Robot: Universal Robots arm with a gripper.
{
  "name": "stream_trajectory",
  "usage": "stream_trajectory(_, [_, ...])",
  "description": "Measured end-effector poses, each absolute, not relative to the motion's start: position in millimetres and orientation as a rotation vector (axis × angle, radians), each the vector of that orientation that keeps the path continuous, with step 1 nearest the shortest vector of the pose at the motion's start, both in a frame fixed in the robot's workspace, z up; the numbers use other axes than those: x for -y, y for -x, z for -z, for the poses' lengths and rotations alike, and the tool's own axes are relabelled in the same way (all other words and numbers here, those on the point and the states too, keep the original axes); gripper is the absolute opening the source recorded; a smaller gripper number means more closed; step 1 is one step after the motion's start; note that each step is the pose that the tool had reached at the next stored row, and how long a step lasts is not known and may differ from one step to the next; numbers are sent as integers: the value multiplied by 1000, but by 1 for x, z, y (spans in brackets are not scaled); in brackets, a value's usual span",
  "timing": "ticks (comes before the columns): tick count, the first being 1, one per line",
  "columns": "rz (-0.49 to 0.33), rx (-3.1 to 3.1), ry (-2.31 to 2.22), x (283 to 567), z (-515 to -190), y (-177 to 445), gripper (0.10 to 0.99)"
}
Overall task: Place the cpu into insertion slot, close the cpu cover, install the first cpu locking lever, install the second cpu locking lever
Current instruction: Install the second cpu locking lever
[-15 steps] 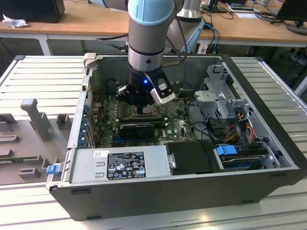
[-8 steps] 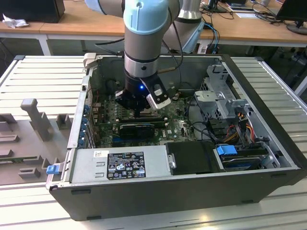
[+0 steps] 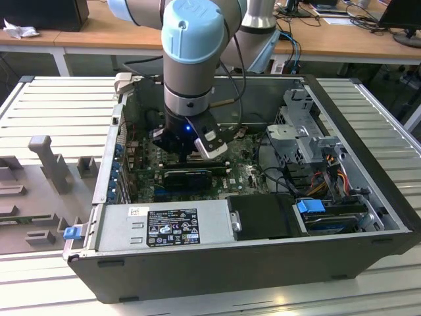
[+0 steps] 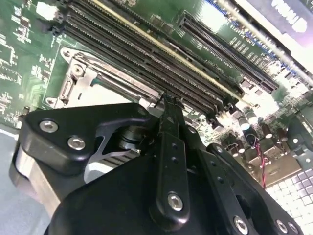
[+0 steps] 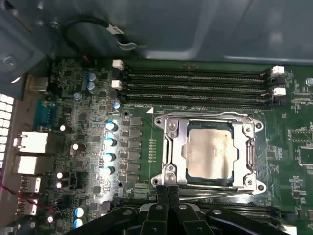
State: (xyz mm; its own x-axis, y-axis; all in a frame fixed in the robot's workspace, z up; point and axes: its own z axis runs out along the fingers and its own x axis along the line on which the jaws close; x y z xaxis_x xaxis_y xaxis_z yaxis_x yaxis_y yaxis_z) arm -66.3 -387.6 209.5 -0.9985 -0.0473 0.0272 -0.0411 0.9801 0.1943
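Observation:
In the first wrist view the cpu (image 5: 210, 152) lies flat with its silvery top showing through the window of the cpu cover (image 5: 177, 147). The cover is folded down over the insertion slot (image 5: 186, 147), of which only a dark inner edge shows. One thin locking lever (image 5: 195, 116) runs along the side by the memory slots. Another lever (image 5: 220, 192) runs along the opposite side. My gripper (image 5: 168, 192) is shut, its two black fingers pressed together, with the tips at the end of that lever. The second wrist view shows the gripper (image 4: 168, 100) at the cover's edge (image 4: 88, 73).
Long black memory slots (image 5: 195, 83) lie just beyond the socket, and a row of capacitors (image 5: 110, 142) stands beside it. In the exterior view the arm reaches down into the open case between the black graphics card (image 3: 187, 176), the power supply (image 3: 164, 227) and the drive cage (image 3: 309, 131).

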Motion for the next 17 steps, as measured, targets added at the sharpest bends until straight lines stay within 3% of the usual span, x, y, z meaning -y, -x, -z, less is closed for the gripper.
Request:
stream_trajectory(10, [448, 3073, -138, 394, -197, 72, 106])
stream_trajectory(15, [471, 3068, -148, 394, -197, 72, 106])
stream_trajectory(17, [471, 3068, -148, 394, -212, 72, 106])
